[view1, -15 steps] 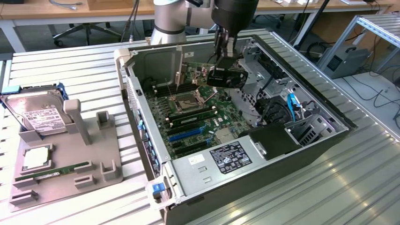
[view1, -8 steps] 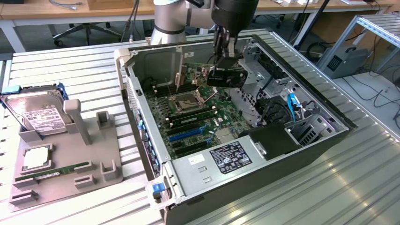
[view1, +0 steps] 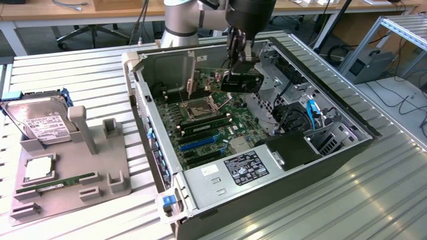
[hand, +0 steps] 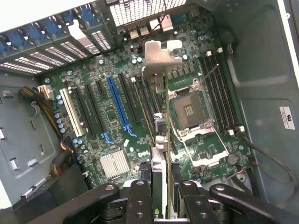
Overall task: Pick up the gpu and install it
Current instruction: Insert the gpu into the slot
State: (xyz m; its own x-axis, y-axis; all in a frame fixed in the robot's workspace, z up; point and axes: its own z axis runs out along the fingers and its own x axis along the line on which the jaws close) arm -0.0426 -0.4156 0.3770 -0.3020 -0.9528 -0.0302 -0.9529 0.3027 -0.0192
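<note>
Exterior view showed the claw [view1: 237, 82] reaching down into the open computer case [view1: 280, 195], which lay on its side on the ribbed metal worktop [view1: 360, 200]. The claw was closed on the gpu [view1: 215, 80], held upright on its long edge above the motherboard [view1: 207, 125], near the CPU socket [view1: 198, 107] at the far end of the case. From the wrist view, the two black fingers [hand: 140, 200] pressed either side of the card, the gpu [hand: 161, 163] seen edge-on with its silver bracket [hand: 159, 58] at the end away from the claw [hand: 163, 198]. The card ran alongside the black slots, between the long blue slot [hand: 117, 105] and the CPU socket [hand: 189, 109]; whether its edge touched a slot could not be told. On the exterior view's left, well apart from the case, a grey fixture [view1: 87, 150] carried a hard drive [view1: 43, 125] and a green RAM stick [view1: 57, 182].
</note>
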